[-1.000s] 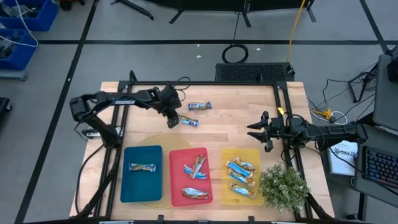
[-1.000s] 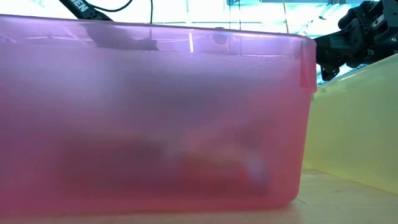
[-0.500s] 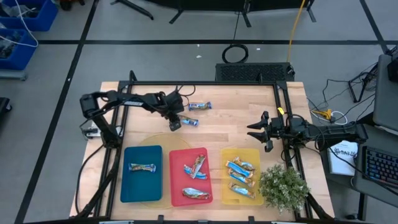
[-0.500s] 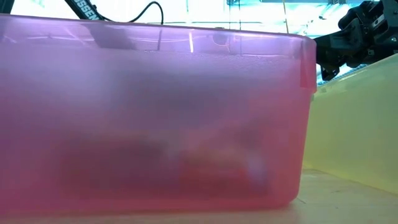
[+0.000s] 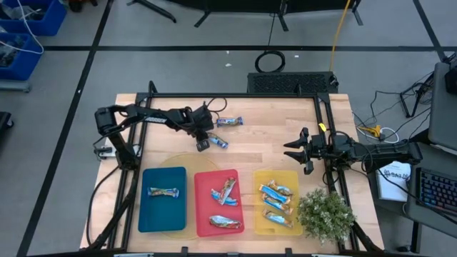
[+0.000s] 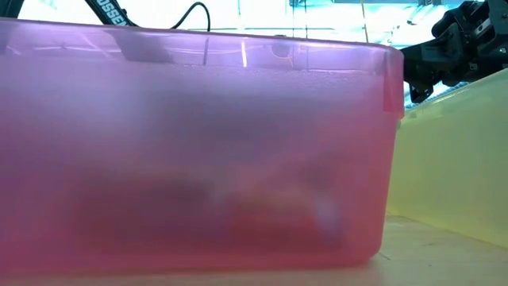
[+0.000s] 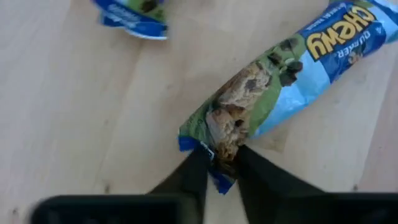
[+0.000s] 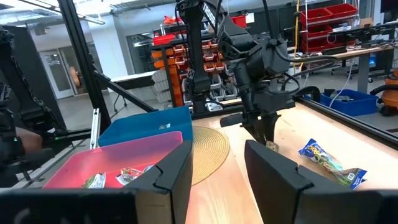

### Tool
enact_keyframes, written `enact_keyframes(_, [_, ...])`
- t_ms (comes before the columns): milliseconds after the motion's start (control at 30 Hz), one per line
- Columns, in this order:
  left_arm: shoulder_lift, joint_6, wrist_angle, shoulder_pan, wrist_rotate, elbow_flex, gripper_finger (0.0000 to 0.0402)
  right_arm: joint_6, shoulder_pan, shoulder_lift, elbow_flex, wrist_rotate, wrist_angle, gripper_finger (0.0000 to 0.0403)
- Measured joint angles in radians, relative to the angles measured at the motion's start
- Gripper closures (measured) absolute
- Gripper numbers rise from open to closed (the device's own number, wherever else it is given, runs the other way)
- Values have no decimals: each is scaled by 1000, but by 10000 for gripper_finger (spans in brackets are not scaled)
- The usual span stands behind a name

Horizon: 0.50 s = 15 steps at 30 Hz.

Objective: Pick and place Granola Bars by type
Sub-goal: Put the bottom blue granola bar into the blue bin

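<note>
Two granola bars lie on the wood toward the table's back, just left of the middle. One is blue and green, and my left gripper is shut on its end. The other bar lies loose, farther back. More bars rest in the trays: one in the blue tray, some in the red tray, several in the yellow tray. My right gripper hovers open over the table's right side, above the yellow tray's far end. My left gripper pinches the blue-green bar by its crimped wrapper end, the end toward the table's left, between its two fingers. The fingers come from above, slanting from the left, roughly along the bar. The rest of the bar lies flat on the table.
Blue tray, red tray and yellow tray stand in a row along the near edge. A round woven mat lies partly under them. A small potted plant occupies the near right corner. Bare wood lies mid-table.
My left arm has reached a little toward the table's right and near edge, bringing its gripper up to the left end of the blue-green bar. That bar now lies slightly more slanted than before. The right arm has kept still.
</note>
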State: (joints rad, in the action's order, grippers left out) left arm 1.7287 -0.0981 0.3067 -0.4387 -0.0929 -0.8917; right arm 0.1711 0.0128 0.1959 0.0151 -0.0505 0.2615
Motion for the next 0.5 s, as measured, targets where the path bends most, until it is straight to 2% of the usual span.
enact_keyframes(67, [0,-9,-3,7,-1,0,372,0,0,0,0,0,0,266])
enact_keyframes(100, [0,-8,-3,10,-1,0,383,0,0,0,0,0,0,266])
enact_keyframes(300, [-14,-22,-28,59,46,1,392,0,0,0,0,0,0,266])
enact_keyframes(500, [-117,-24,-40,103,96,1,392,0,0,0,0,0,0,266])
